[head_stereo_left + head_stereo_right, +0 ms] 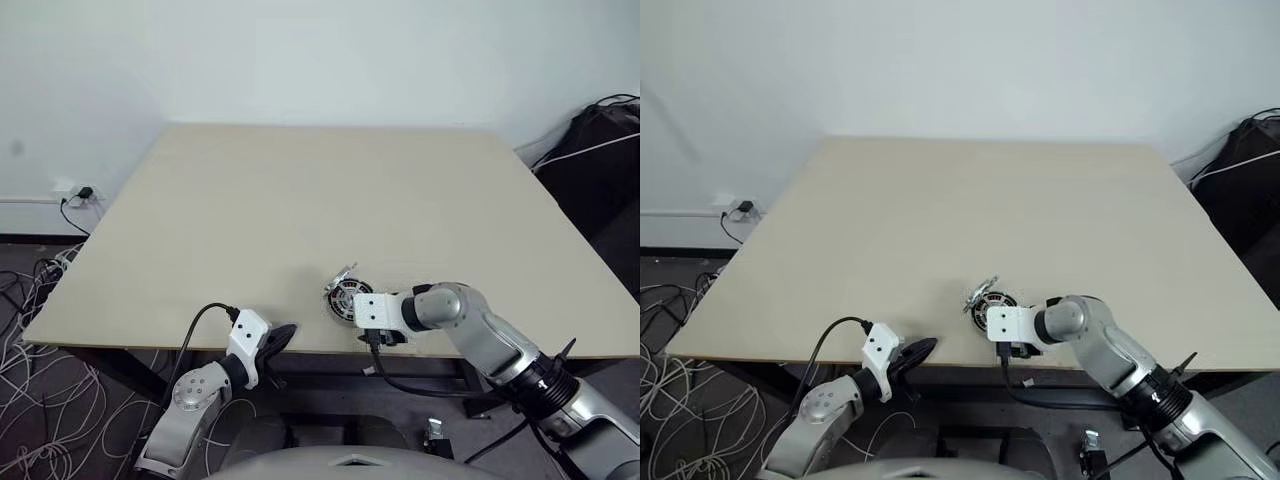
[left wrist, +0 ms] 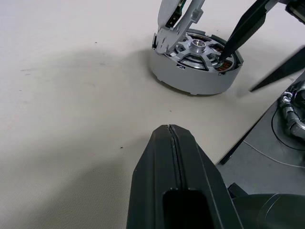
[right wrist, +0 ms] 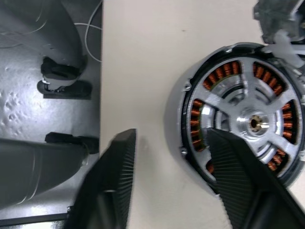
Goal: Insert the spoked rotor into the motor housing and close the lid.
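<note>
On the wide beige table (image 1: 300,200), near its front edge, sits the round silver-grey motor housing (image 2: 193,64), silver spoked rotor (image 3: 248,124) already seated inside; its shiny lid (image 2: 174,21) stands tilted, unclosed. Right gripper (image 3: 169,183) straddles the housing's wall, parted; left gripper (image 2: 174,157) closed, empty

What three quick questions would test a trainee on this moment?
1. True or false: the left claw is shut and apart from the motor.
2. Does the silver cover lie flat on the motor?
3. One finger of the right claw is over: A the motor's spoked top; B the cover; C the left claw.

Key: 1 true. 2 no, it stands tilted at the motor's rim. 3 A; the other finger is outside the motor, with a gap.
</note>
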Action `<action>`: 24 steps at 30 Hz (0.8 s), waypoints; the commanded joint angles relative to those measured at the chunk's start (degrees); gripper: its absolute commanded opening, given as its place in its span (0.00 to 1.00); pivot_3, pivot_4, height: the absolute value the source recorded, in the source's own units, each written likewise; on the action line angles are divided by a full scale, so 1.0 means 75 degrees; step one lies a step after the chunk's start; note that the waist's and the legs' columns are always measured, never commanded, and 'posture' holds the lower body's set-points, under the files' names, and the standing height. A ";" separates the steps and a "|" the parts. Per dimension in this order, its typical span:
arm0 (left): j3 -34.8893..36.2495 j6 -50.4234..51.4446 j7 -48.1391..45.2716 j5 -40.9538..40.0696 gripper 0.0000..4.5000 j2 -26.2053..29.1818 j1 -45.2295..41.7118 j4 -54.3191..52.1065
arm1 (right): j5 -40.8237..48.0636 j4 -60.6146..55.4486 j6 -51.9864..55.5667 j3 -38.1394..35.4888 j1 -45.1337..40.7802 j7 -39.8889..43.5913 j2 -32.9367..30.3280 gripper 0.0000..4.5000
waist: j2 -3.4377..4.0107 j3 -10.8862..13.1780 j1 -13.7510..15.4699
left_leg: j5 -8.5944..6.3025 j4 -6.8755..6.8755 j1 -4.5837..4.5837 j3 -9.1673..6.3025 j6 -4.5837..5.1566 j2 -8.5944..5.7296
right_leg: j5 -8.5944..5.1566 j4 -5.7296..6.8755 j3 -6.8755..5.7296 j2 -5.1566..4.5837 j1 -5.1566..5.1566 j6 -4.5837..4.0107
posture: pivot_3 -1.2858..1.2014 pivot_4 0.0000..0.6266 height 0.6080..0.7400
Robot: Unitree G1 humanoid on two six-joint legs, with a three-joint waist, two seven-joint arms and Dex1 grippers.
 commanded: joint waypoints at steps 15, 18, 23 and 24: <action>0.0055 -0.0223 0.0050 -0.0037 0.00 -0.0026 0.0005 -0.0222 | 0.0401 -0.0180 0.0649 -0.0830 0.0096 -0.0277 0.0668 0.02 | -0.0002 -0.0007 -0.0018 | 0.0002 0.0001 0.0000 -0.0001 -0.0004 0.0002 | 0.0005 0.0003 0.0000 0.0002 0.0000 -0.0005 | 0.52 0.00 1.00; 0.0056 -0.0282 0.0017 -0.0040 0.00 -0.0003 0.0026 -0.0217 | 0.0830 -0.0545 0.1701 -0.1520 0.0239 -0.0754 0.1232 0.02 | 0.0001 -0.0006 -0.0029 | 0.0005 0.0001 -0.0002 -0.0001 -0.0009 0.0002 | 0.0011 0.0007 0.0003 0.0002 -0.0004 -0.0011 | 0.52 0.00 1.00; 0.0053 -0.0377 -0.0072 -0.0036 0.00 0.0042 -0.0015 -0.0157 | 0.1180 -0.1247 0.3434 -0.2286 0.0425 -0.1705 0.2041 0.02 | 0.0007 -0.0005 -0.0006 | 0.0005 0.0001 -0.0016 0.0000 -0.0009 0.0001 | 0.0013 0.0009 0.0004 0.0001 -0.0019 -0.0013 | 0.52 0.00 1.00; 0.0051 -0.0381 -0.0095 -0.0037 0.00 0.0048 -0.0035 -0.0143 | 0.1204 -0.1372 0.3831 -0.2382 0.0417 -0.1907 0.2170 0.02 | 0.0009 -0.0006 -0.0002 | 0.0004 0.0001 -0.0018 -0.0001 -0.0009 0.0001 | 0.0013 0.0008 0.0004 0.0001 -0.0019 -0.0014 | 0.52 0.00 1.00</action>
